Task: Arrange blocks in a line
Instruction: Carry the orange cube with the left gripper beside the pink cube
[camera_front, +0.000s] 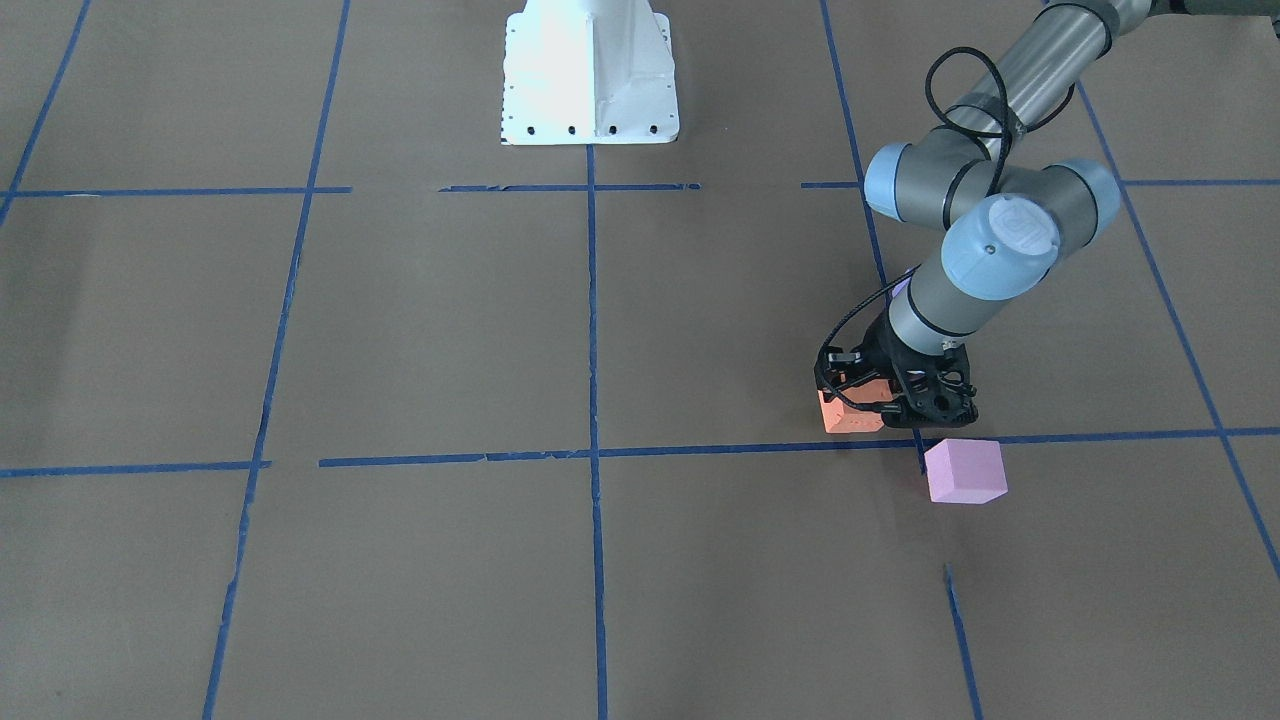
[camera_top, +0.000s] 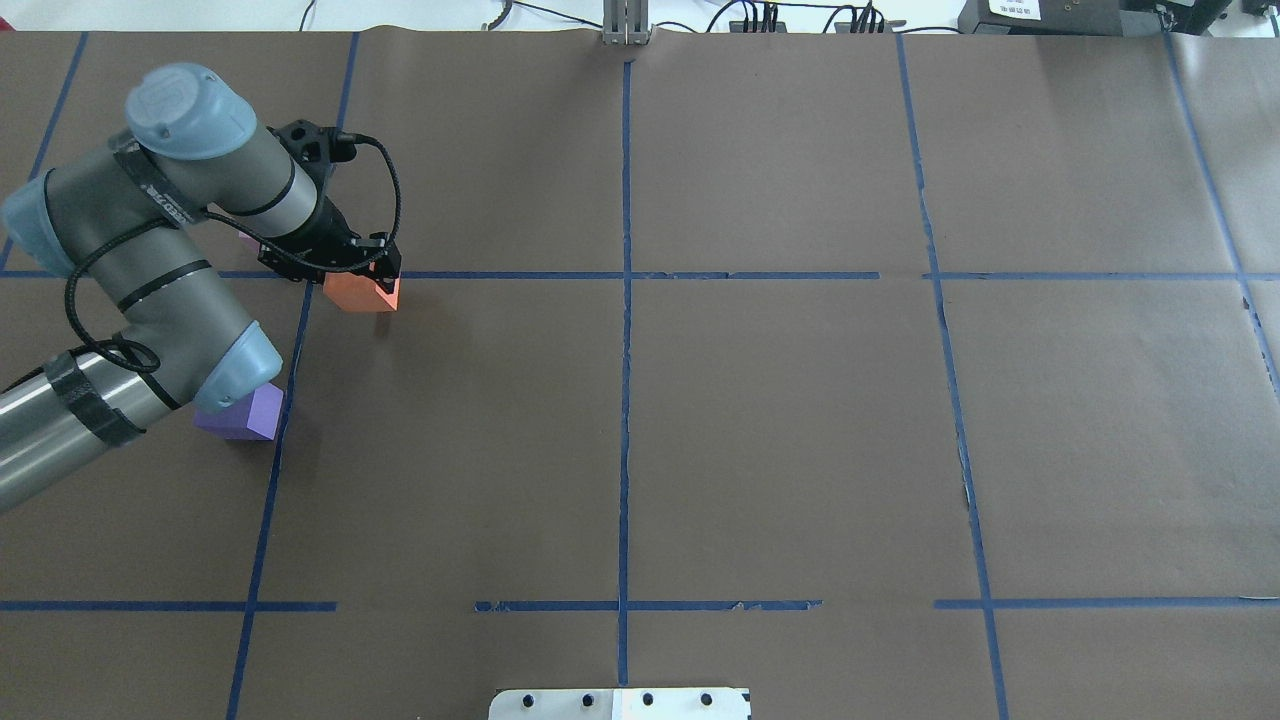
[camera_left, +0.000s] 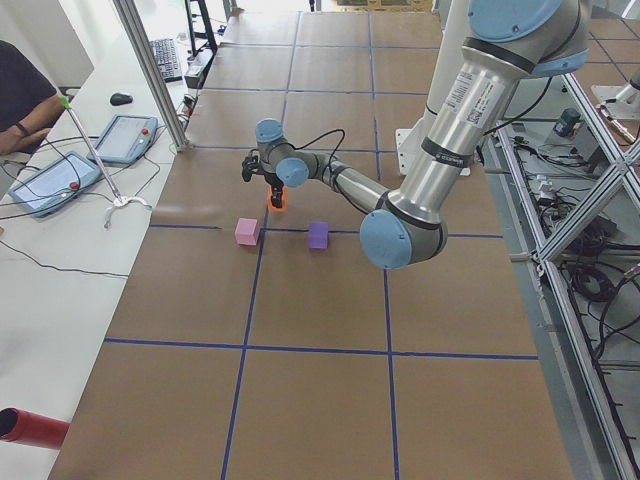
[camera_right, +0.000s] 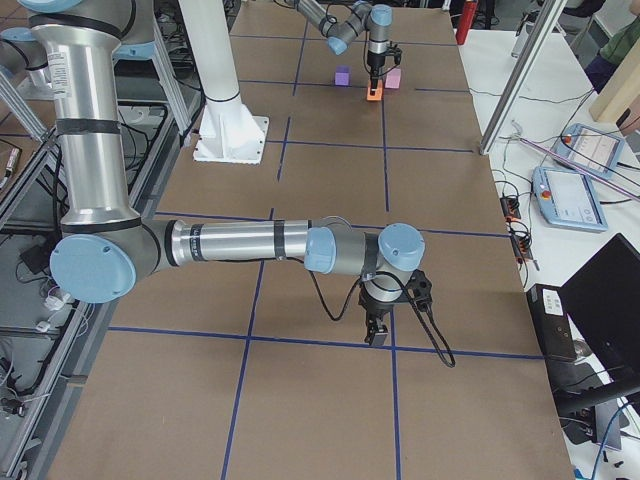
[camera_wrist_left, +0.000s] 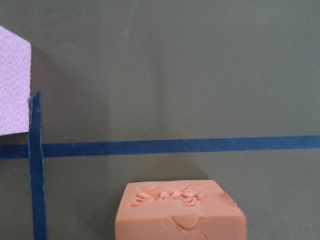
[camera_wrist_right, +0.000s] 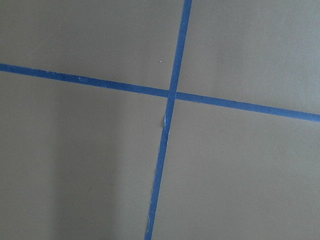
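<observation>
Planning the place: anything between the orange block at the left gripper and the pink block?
Nothing visible. Between the orange block in the left gripper and the pink block there is only bare brown paper and blue tape. The purple block sits nearer the robot, partly under the left arm, off that path.

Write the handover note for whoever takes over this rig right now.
Left gripper: shut on the orange block, which looks tilted, at or just above the table.
Right gripper: far from the blocks, over a tape crossing. Cannot tell whether it is open or shut.
Pink block and purple block: on the table, apart, both beside the same blue tape line.
Done: orange block grasped.
Left: the orange block is off to one side of the other two, so there is no line yet. Set it down in line with them and release.
</observation>
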